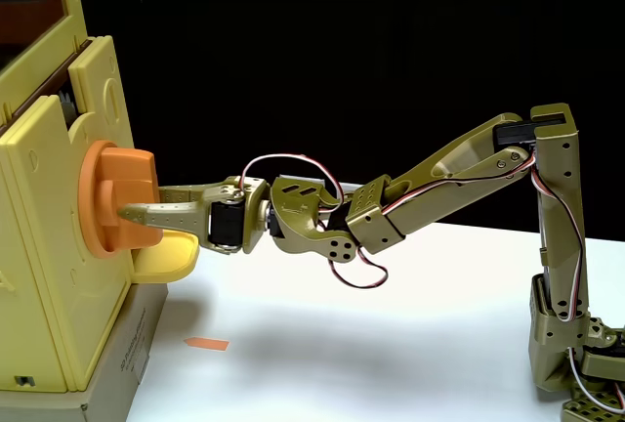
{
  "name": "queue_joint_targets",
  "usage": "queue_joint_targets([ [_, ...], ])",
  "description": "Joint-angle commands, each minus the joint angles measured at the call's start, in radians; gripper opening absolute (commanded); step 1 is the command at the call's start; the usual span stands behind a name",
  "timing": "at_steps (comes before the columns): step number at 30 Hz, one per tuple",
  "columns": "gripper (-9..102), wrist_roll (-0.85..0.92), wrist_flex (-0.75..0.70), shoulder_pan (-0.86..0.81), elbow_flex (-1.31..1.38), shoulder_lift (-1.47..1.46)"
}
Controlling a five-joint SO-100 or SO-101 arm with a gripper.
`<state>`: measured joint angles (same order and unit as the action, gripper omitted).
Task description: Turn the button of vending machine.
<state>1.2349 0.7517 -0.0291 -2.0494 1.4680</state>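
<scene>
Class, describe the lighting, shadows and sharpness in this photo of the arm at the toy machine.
Fixed view: bright, even light against a black backdrop; the arm casts a soft shadow on the white table; the orange knob and yellow tray look sharp, no glare.

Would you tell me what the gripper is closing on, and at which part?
The gripper is closing on the button at its protruding bar.

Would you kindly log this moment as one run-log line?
phase: turning | tool: closing on button | vending machine: upright | yellow tray: beneath button
</scene>
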Motion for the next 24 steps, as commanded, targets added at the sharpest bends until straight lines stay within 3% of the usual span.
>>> queue_joint_targets([
  [1,22,0.009,0.0,-0.011,0.049,0.005],
  [10,12,0.026,0.025,0.0,0.031,0.006],
  [17,-1,0.037,0.069,0.012,0.008,0.008],
  [24,-1,0.029,0.086,0.02,-0.012,0.011],
])
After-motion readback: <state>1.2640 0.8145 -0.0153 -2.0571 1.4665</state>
